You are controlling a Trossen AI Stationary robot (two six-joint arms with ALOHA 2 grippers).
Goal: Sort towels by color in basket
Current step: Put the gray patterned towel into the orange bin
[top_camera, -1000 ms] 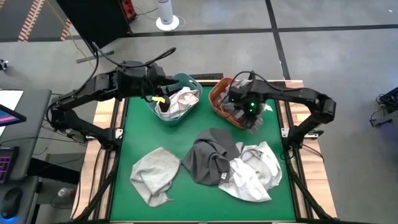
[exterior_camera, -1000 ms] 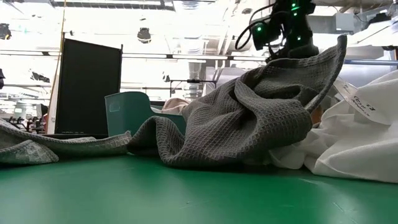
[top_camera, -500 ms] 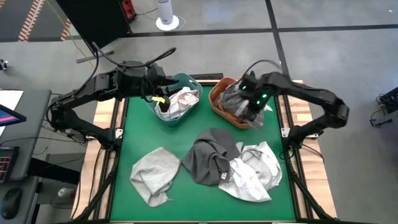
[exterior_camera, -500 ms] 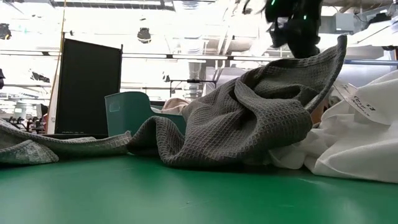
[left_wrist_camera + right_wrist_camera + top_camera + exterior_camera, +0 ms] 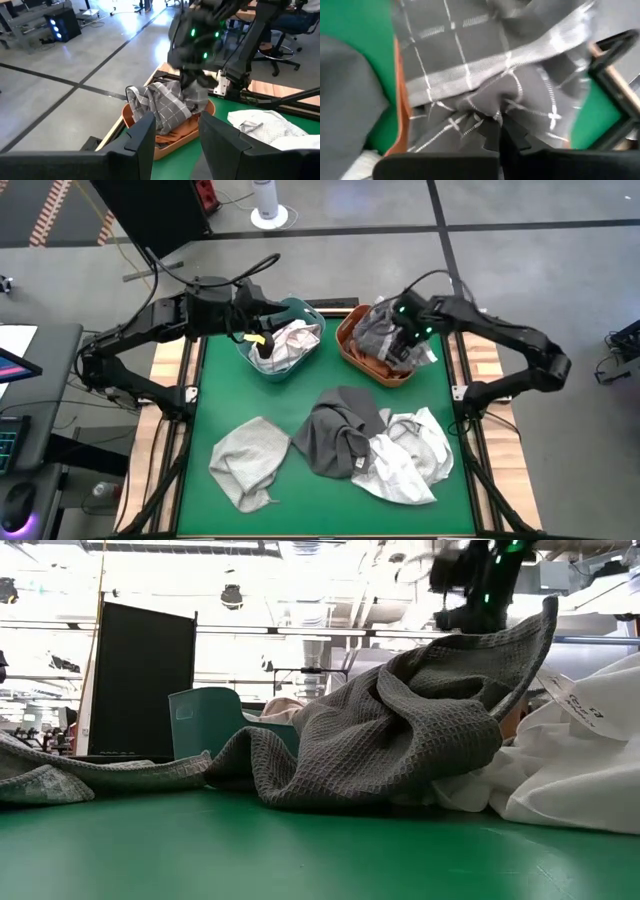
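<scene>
**Checked towel pinched over the orange basket**

The right gripper (image 5: 402, 340) is over the orange basket (image 5: 350, 348) at the far right of the green table (image 5: 300, 500), its dark fingers pressed together on a bunched fold of the grey checked towel (image 5: 160, 102). The cloth gathers into a tight pucker right at the fingertips and drapes from there down into the basket, soft grey weave crossed by thin pale lines, with one broader pale band.

The left gripper (image 5: 262, 340) hangs over the teal basket (image 5: 300, 308), jaws standing partly apart with nothing seen between them; a crumpled whitish towel (image 5: 292, 340) lies heaped in that basket below it.

On the table nearer me: a light grey towel (image 5: 248, 458), rumpled flat; a dark grey towel (image 5: 400, 730) with a coarse waffle texture, piled in thick folds; touching it, a smooth white towel (image 5: 410, 455) with a printed label showing.
</scene>
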